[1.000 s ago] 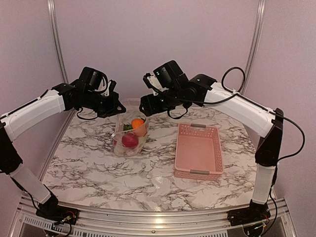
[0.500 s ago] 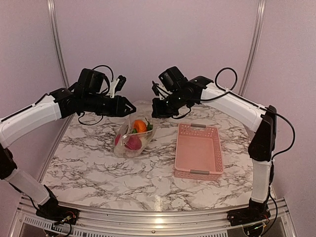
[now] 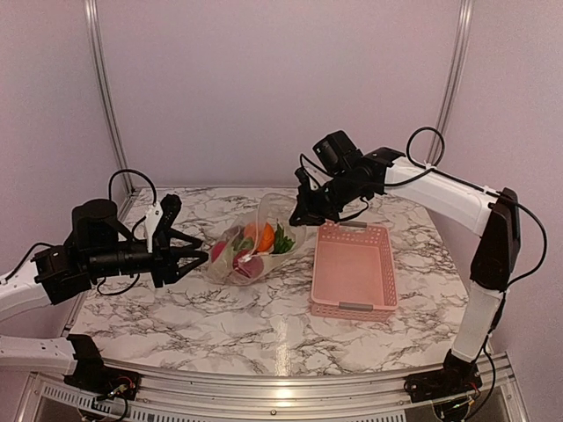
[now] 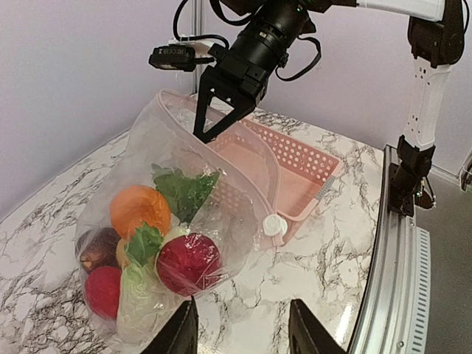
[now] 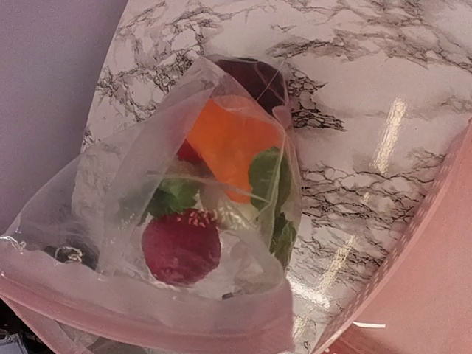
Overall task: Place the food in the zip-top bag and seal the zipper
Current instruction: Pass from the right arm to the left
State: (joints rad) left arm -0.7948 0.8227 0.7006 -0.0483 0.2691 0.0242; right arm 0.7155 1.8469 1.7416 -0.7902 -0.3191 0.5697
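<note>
The clear zip-top bag (image 3: 255, 239) lies on the marble table, its mouth lifted toward the right. The food is inside it: an orange ball (image 4: 140, 210), a red ball (image 4: 188, 262), green leaves (image 4: 184, 192) and a dark piece (image 4: 96, 247). My right gripper (image 3: 301, 217) is shut on the bag's mouth edge, and the zipper strip (image 5: 169, 313) fills the bottom of the right wrist view, hiding the fingers. The left gripper (image 3: 195, 253) stands open just left of the bag with only bare table between its fingertips (image 4: 181, 332).
A pink slotted basket (image 3: 354, 268) stands right of the bag, its far left corner touching the lifted bag mouth. A small white round piece (image 4: 274, 225) sits at the bag's near corner. The metal rail (image 4: 383, 280) runs along the table's edge.
The left gripper opened, let go of the bag and drew back toward the near side. The right gripper shut on the bag's mouth and shifted right, tipping the bag toward the basket.
</note>
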